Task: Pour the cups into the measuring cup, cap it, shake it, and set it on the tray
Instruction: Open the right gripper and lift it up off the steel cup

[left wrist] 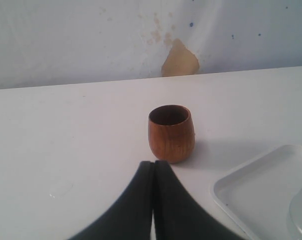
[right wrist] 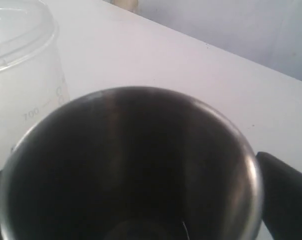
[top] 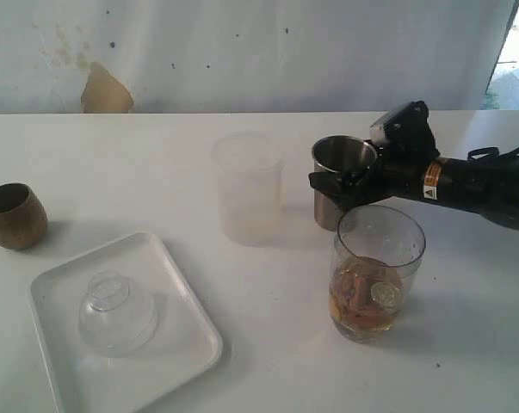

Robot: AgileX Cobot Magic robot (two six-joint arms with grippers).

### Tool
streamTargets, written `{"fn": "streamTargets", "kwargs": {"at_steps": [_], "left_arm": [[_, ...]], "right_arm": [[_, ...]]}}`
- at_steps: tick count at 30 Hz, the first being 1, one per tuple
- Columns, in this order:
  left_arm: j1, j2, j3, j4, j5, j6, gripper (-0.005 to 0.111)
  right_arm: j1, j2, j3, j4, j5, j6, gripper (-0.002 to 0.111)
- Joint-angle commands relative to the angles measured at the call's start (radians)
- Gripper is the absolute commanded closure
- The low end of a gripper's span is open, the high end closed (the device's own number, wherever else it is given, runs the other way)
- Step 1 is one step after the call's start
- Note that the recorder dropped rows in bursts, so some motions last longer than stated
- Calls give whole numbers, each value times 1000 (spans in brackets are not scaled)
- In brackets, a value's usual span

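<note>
White tabletop: right gripper (top: 344, 178) straddles the upright tumbler (top: 328, 211); drinking glass (top: 378, 275) stands near, at its five o'clock, tray (top: 186, 340) at eight. Left gripper (left wrist: 153, 192), fingers pressed together and empty, faces the wooden cup (left wrist: 171, 132).

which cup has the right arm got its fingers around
The steel tumbler: the right gripper has its fingers around it. The wooden cup, frosted cup and clear drinking glass stand untouched.

frosted cup (top: 246, 185), white table (top: 139, 163), stained wall (top: 285, 60)
</note>
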Motion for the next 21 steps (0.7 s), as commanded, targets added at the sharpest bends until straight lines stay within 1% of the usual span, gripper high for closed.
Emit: {"fn": "streamTargets", "kwargs": {"at_steps": [1, 7, 11, 17, 21], "left_arm": [[0, -5, 4, 2, -5, -1, 107], [0, -5, 4, 2, -5, -1, 107], [0, -5, 4, 2, -5, -1, 107], [0, -5, 4, 2, -5, -1, 107], [0, -5, 4, 2, -5, -1, 107]], "right_arm": [[-2, -26, -2, -2, 3, 6, 3], [-2, -74, -2, -2, -3, 8, 3], [-2, -106, -2, -8, -6, 43, 3], [-2, -164, -2, -37, -62, 77, 3], [-2, -222, -2, -37, -64, 84, 3]]}}
